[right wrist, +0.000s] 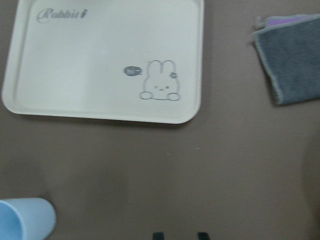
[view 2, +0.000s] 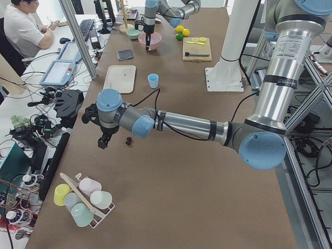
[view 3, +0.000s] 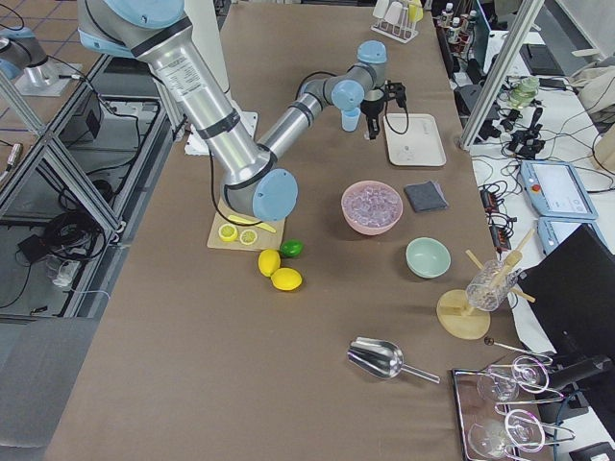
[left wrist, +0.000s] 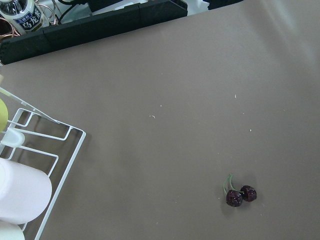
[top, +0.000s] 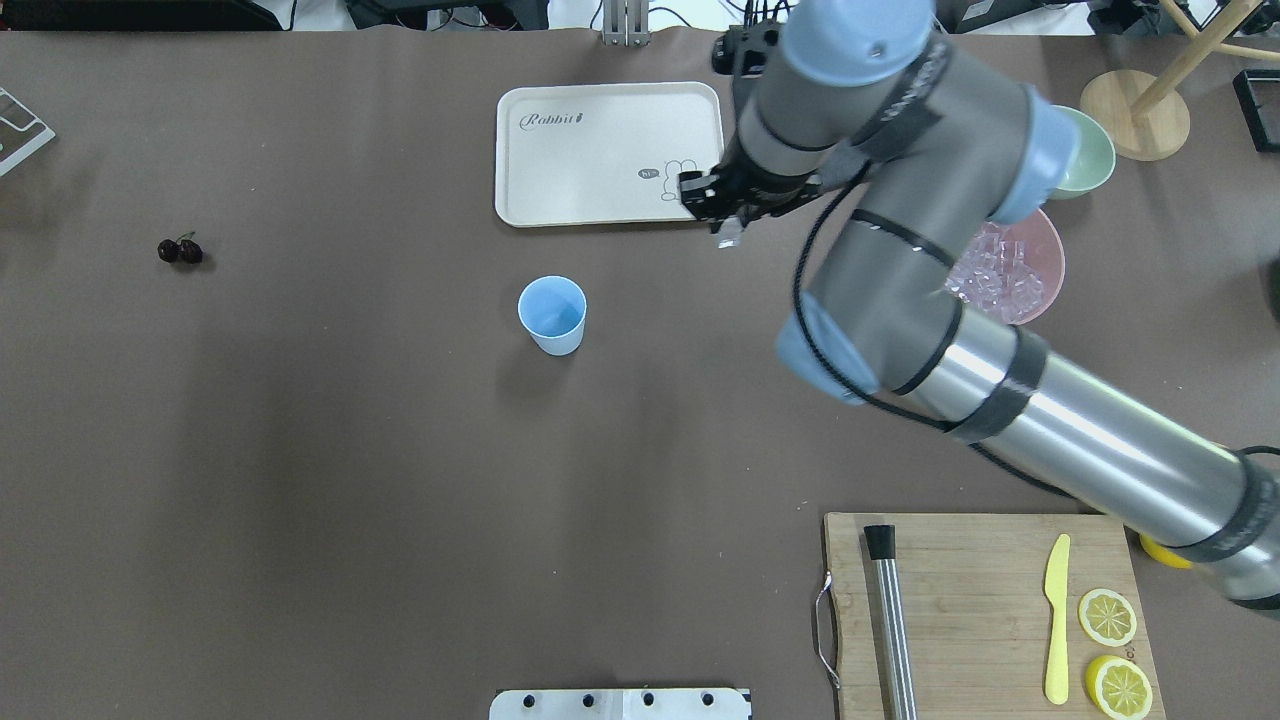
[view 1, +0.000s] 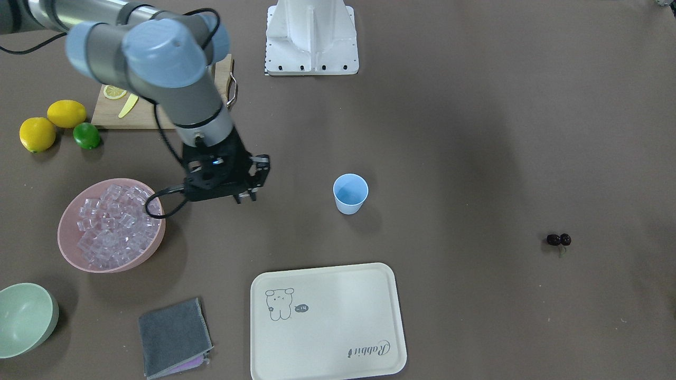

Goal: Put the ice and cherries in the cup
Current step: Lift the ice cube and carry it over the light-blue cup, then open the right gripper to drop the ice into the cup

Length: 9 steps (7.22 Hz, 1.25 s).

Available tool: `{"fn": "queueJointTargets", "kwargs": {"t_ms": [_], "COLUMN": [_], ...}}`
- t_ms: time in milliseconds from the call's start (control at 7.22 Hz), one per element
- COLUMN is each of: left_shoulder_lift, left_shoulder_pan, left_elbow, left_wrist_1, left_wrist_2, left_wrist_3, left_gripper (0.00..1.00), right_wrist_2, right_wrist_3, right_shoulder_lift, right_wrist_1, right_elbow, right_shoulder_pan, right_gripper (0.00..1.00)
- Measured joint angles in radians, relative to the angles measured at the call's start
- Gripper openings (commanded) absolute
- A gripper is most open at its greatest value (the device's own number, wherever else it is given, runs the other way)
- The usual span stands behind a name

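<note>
The light-blue cup [view 1: 350, 193] stands upright in the middle of the table and looks empty; it also shows in the overhead view [top: 552, 314]. Several clear ice cubes [view 1: 113, 221] fill a pink bowl [view 1: 71, 248]. My right gripper [view 1: 245, 198] hangs above the table between the bowl and the cup, its fingers close together on what looks like a clear ice cube [top: 728, 238]. The dark cherries [top: 180, 250] lie far out on my left side. My left gripper [view 2: 102, 143] hovers close beside them; I cannot tell if it is open. The left wrist view shows the cherries [left wrist: 240, 196].
A cream tray [view 1: 327, 322] lies beyond the cup, with a grey cloth [view 1: 174, 338] and a pale green bowl [view 1: 24, 319] beside it. A cutting board [top: 990, 600] holds a knife and lemon slices. Lemons and a lime [view 1: 86, 135] sit nearby. A white cup rack [left wrist: 30, 150] stands near the cherries.
</note>
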Motion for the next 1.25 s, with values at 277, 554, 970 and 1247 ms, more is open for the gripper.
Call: {"fn": "queueJointTargets", "kwargs": {"t_ms": [277, 554, 970, 1247], "left_shoulder_lift": [-0.001, -0.001, 0.002, 0.002], "left_shoulder_pan": [0.018, 0.025, 0.027, 0.027], "left_elbow": [0.004, 0.015, 0.063, 0.065], "left_wrist_1": [0.000, -0.006, -0.070, -0.078], "left_wrist_2": [0.007, 0.012, 0.013, 0.013], "left_wrist_3": [-0.002, -0.002, -0.003, -0.006], "left_gripper": [0.97, 0.97, 0.97, 0.97], "right_wrist_2": [-0.116, -0.201, -0.239, -0.253], "right_wrist_3": [0.103, 0.131, 0.140, 0.136], "right_shoulder_lift": [0.095, 0.133, 0.177, 0.181], "right_wrist_1": [0.037, 0.125, 0.190, 0.195], "right_elbow": [-0.076, -0.150, -0.241, -0.252], "right_shoulder_pan": [-0.107, -0.159, -0.198, -0.209], "right_gripper": [0.07, 0.07, 0.20, 0.76]}}
